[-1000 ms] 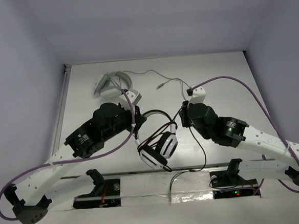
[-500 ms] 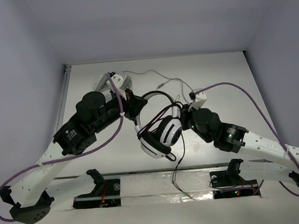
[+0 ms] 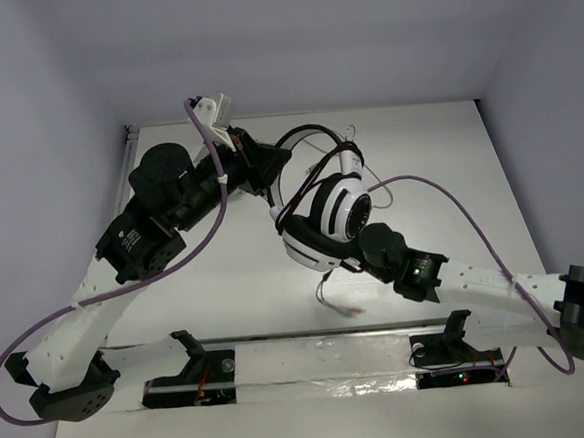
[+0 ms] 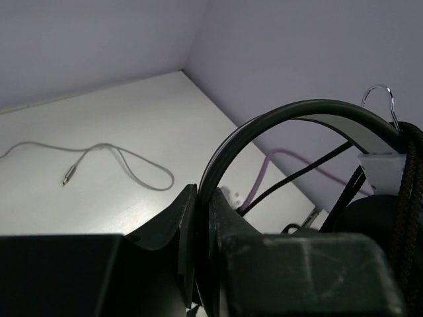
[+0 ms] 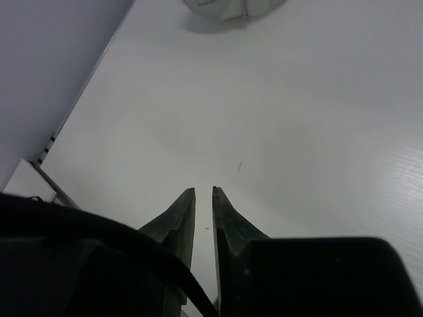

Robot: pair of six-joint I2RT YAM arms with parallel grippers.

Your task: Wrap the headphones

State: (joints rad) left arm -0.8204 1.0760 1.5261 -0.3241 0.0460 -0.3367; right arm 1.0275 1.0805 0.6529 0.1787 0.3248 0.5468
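Note:
The headphones (image 3: 344, 210), with glossy white and black earcups, hang in the air over the middle of the table. My left gripper (image 3: 273, 165) is raised and shut on their thin black headband (image 4: 297, 112), which passes between its fingers (image 4: 203, 191). My right gripper (image 3: 363, 257) sits just below the earcups, partly hidden by them. In the right wrist view its jaws (image 5: 203, 190) are almost closed with a thin slit at the tips. The black cable (image 5: 99, 231) runs across the left finger into the base of the slit. A loop of the cable (image 3: 333, 296) dangles under the earcups.
A pale grey-white pair of headphones (image 5: 231, 6) lies at the back left, hidden by my left arm in the top view. Its grey cable (image 4: 99, 158) snakes over the white table (image 3: 439, 169). A metal rail (image 3: 322, 362) runs along the near edge.
My left gripper has lifted the headphones up and toward the back of the table. My right gripper has followed to the left under the earcups, and the cable has come up off the near edge.

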